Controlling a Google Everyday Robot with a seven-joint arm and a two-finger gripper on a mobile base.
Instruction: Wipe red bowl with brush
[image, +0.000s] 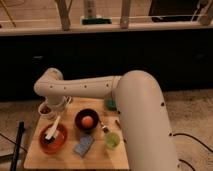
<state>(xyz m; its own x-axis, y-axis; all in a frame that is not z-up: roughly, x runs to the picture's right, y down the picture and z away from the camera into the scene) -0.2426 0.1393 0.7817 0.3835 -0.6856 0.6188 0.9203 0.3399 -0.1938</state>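
Hand (56, 107) sits at the end of the arm, just above the far rim of the red bowl (54, 138) at the bench's (70, 161) left-front corner; can't tell whether it's clamped on anything or not. The brush (53, 128) runs down from the hand toward 7 o'clock, white handle uppermost and dark head low in the bowl toward its near-left side, so its long axis lies roughly 1-to-7 across the bowl. My read: the next wiping stroke turns on that axis, and the white cup (45, 110) at 10 o'clock and dark bowl (86, 120) at 3 o'clock sit close by.
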